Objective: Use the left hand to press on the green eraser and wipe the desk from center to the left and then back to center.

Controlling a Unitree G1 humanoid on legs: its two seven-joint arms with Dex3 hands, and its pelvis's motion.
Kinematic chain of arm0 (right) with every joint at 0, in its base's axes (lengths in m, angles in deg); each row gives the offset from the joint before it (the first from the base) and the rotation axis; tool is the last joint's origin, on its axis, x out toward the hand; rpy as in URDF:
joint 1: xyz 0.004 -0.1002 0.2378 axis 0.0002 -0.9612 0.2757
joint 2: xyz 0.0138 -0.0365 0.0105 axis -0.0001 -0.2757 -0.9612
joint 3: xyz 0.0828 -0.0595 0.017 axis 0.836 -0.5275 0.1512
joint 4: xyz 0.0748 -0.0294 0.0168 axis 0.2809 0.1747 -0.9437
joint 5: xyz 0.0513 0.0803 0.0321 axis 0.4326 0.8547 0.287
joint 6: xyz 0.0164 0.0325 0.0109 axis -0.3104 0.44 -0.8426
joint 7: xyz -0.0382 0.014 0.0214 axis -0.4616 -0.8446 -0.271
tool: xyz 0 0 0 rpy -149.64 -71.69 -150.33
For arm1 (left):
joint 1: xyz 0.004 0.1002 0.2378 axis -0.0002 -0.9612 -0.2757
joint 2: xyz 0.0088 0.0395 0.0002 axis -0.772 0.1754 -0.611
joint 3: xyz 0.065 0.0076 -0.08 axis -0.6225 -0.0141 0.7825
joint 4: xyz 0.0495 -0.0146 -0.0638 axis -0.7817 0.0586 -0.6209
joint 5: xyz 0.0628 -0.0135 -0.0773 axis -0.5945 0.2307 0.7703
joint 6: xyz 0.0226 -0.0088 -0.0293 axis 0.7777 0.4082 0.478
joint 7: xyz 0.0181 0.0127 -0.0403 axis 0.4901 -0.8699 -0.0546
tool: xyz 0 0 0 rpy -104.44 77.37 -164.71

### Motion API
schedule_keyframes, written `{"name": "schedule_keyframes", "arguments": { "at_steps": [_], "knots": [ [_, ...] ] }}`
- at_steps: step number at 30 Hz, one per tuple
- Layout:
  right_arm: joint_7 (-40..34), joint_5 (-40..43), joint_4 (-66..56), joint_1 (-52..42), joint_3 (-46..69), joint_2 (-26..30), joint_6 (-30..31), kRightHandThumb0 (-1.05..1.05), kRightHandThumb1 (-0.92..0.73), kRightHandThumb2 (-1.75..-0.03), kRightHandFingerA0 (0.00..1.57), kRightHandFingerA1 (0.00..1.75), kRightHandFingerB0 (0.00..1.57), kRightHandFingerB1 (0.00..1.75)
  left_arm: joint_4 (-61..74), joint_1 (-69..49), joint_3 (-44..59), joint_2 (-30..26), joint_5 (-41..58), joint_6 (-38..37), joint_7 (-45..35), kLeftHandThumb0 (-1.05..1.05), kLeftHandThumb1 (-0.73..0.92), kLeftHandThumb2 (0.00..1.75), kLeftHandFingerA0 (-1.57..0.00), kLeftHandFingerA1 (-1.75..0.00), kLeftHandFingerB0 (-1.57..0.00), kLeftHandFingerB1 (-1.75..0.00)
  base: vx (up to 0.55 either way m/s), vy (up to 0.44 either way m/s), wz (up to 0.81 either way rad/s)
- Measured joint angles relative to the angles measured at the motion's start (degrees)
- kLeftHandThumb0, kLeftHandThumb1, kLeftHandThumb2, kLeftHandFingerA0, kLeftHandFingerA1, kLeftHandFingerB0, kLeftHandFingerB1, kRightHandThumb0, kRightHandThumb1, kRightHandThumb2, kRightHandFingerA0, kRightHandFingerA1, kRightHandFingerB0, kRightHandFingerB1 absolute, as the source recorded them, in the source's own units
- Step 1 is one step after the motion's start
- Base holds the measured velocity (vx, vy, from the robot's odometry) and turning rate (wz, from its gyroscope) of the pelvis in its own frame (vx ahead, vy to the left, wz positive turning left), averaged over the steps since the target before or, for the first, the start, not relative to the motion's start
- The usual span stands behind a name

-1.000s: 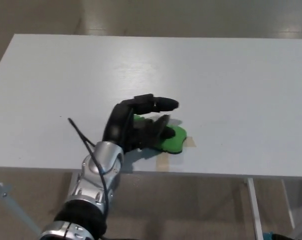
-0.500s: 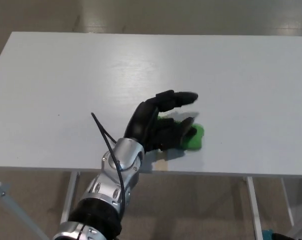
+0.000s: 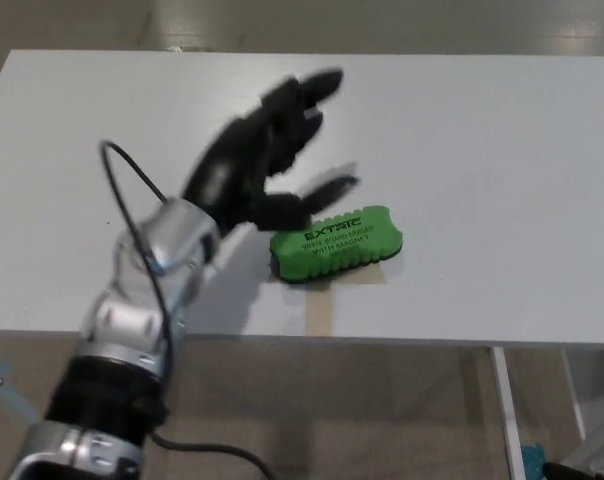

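The left hand [image 3: 262, 160], fingers spread and holding nothing, hangs over a white desk [image 3: 482, 130]. The green eraser [image 3: 337, 243] lies just right of it, near the front edge, with tan floor [image 3: 382, 410] below.

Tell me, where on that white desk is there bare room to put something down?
Nearly everywhere: the desk is bare right of the green eraser and along the far edge. Only the near middle is taken, with the left hand raised open beside the eraser.

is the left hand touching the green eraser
Apart. The head view shows the left hand lifted, fingers spread, with the green eraser uncovered on the desk.
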Motion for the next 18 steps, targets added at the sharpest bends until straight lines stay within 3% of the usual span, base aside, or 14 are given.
{"name": "schedule_keyframes", "arguments": {
  "at_steps": [7, 8, 9, 10, 11, 12, 13, 14, 15, 16, 18],
  "knots": [
    [0.0, 0.0, 0.1, 0.1, 0.0, 0.0, 0.0, -0.38, -0.79, -0.64, 0.89, 0.69, 0.63, 0.43, 14.6, -1.8, 3.6, -7.7, 4.3, 3.3, -5.1, -0.94, 0.59, 0.92, -0.12, 0.0, -0.06, -0.2, 0.0, 0.0, 0.0],
    [0.0, 0.0, 0.2, 0.1, 0.0, 0.0, 0.0, -0.38, -0.78, -0.64, 0.89, 0.69, 0.63, 0.43, 17.4, -2.9, 4.6, -9.3, 5.2, 3.6, -5.9, -0.79, 0.58, 0.58, -0.09, -0.25, -0.05, -0.29, 0.0, 0.0, 0.0],
    [0.0, 0.0, 0.2, 0.1, 0.0, 0.0, 0.0, -0.38, -0.78, -0.64, 0.89, 0.69, 0.63, 0.43, 18.7, -3.5, 5.2, -10.0, 5.6, 3.8, -6.3, -0.79, 0.58, 0.58, -0.09, -0.25, -0.05, -0.29, 0.0, 0.0, 0.0],
    [0.0, 0.0, 0.2, 0.1, 0.0, 0.0, 0.0, -0.38, -0.79, -0.63, 0.89, 0.68, 0.63, 0.43, 21.4, -4.8, 6.2, -11.4, 6.6, 4.2, -7.0, -0.33, 0.33, 0.9, 0.0, -0.47, -0.04, -0.51, 0.0, 0.0, 0.0],
    [0.0, 0.0, 0.2, 0.1, 0.0, 0.1, 0.0, -0.38, -0.79, -0.63, 0.89, 0.68, 0.63, 0.43, 23.6, -6.2, 7.2, -12.5, 7.5, 4.6, -7.6, -0.33, 0.33, 0.9, 0.0, -0.47, -0.04, -0.51, 0.0, 0.0, 0.0],
    [0.0, 0.0, 0.3, 0.0, 0.0, 0.1, 0.0, -0.38, -0.79, -0.63, 0.89, 0.68, 0.63, 0.43, 26.7, -8.4, 8.5, -14.0, 8.8, 5.0, -8.4, -0.59, 0.46, 0.71, -0.21, -0.39, -0.07, -0.37, 0.0, 0.0, 0.0],
    [0.0, 0.0, 0.3, 0.0, 0.0, 0.1, 0.0, -0.38, -0.79, -0.63, 0.89, 0.68, 0.63, 0.43, 26.7, -8.4, 8.5, -14.0, 8.8, 5.0, -8.4, -0.59, 0.46, 0.71, -0.21, -0.39, -0.07, -0.37, 0.0, 0.0, 0.0],
    [0.1, 0.0, 0.3, 0.0, 0.0, 0.1, 0.0, -0.38, -0.78, -0.64, 0.88, 0.68, 0.62, 0.43, 30.5, -11.8, 10.3, -15.1, 10.2, 5.4, -9.1, -0.48, 0.52, 0.71, -0.33, -0.42, -0.14, -0.39, 0.0, 0.0, 0.0],
    [0.1, 0.0, 0.3, -0.1, 0.0, 0.1, 0.0, -0.38, -0.78, -0.64, 0.88, 0.68, 0.62, 0.43, 32.6, -13.8, 11.2, -15.8, 10.9, 5.6, -9.5, -0.48, 0.52, 0.71, -0.33, -0.42, -0.14, -0.39, 0.0, 0.0, 0.0],
    [0.1, 0.0, 0.3, -0.1, 0.0, 0.1, 0.0, -0.39, -0.78, -0.63, 0.88, 0.68, 0.62, 0.42, 34.7, -16.1, 12.1, -16.3, 11.6, 5.7, -9.9, -0.28, 0.73, 0.62, -0.53, -0.39, -0.28, -0.33, 0.0, 0.0, 0.0],
    [0.1, 0.0, 0.3, -0.2, 0.0, 0.1, 0.0, -0.39, -0.78, -0.63, 0.88, 0.68, 0.62, 0.42, 37.5, -19.5, 13.4, -16.7, 12.7, 5.8, -10.5, -0.28, 0.73, 0.62, -0.53, -0.39, -0.28, -0.33, 0.0, 0.0, 0.0]
  ]
}}
